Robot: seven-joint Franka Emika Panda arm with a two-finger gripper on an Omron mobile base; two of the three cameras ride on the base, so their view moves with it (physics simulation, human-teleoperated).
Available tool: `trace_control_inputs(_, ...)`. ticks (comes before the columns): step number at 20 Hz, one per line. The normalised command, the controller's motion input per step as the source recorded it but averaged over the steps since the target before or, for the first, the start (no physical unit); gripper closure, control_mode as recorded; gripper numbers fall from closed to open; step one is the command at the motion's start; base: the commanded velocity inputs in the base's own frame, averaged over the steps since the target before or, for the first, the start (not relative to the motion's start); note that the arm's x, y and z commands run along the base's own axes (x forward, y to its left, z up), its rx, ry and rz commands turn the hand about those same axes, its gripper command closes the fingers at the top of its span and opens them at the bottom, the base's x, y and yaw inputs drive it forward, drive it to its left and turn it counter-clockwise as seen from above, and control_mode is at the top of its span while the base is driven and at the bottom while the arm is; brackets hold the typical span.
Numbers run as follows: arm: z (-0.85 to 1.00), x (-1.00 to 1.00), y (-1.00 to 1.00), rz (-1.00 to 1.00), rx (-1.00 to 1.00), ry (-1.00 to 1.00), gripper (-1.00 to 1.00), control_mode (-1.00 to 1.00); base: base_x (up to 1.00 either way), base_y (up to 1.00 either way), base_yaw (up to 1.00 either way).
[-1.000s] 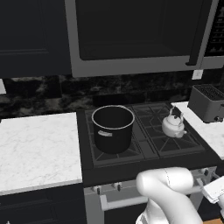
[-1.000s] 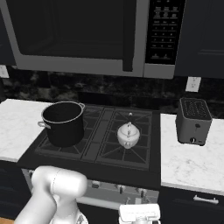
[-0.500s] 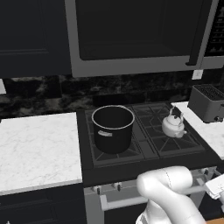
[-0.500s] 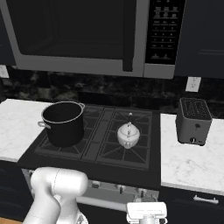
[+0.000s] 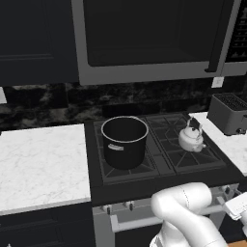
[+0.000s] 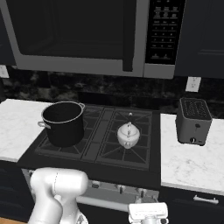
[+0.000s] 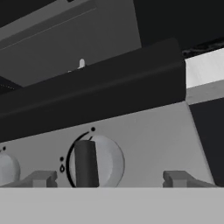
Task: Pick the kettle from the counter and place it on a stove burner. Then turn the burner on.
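Note:
The small silver-grey kettle (image 5: 191, 138) (image 6: 128, 134) stands upright on the stove burner (image 5: 185, 152) (image 6: 127, 146), the right-hand black grate of the cooktop. The white marble counter (image 5: 38, 164) lies left of the cooktop. My gripper (image 7: 110, 178) is low in front of the stove's grey control panel, its white hand (image 6: 148, 213) (image 5: 239, 207) below the cooktop's front edge. It is open. Its fingertips (image 7: 41, 178) stand wide apart on either side of a round silver knob (image 7: 94, 162) with a dark upright bar, and touch nothing.
A large black pot (image 5: 124, 141) (image 6: 64, 123) sits on the left grate. A grey toaster (image 6: 192, 120) stands on the right counter strip. A microwave (image 6: 87, 35) hangs above the stove. Part of another knob (image 7: 6, 169) shows at the left.
In the right base view the hand has edged slightly to the right. Kettle and pot have not moved.

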Motion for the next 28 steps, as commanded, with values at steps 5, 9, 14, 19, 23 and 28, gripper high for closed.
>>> trace_control_inputs(5,0.05,0.05,0.02,0.00,0.00,0.00,-1.00,-1.00,0.00,0.00,0.00)
trace_control_inputs(9,0.17,0.00,0.38,0.00,-0.02,0.00,-1.00,-1.00,0.00,0.00,0.00)
trace_control_inputs(14,0.12,0.00,0.22,0.00,-0.01,-0.02,-1.00,-1.00,0.00,0.00,0.00)
trace_control_inputs(19,0.21,0.04,0.00,0.00,0.00,-0.01,-1.00,-1.00,0.00,0.00,0.00)
trace_control_inputs(23,-0.08,0.00,-0.06,0.02,0.00,-0.01,-1.00,-1.00,0.00,0.00,0.00)
trace_control_inputs(28,-0.06,0.01,-0.05,0.01,0.00,0.00,-1.00,-1.00,0.00,0.00,0.00)
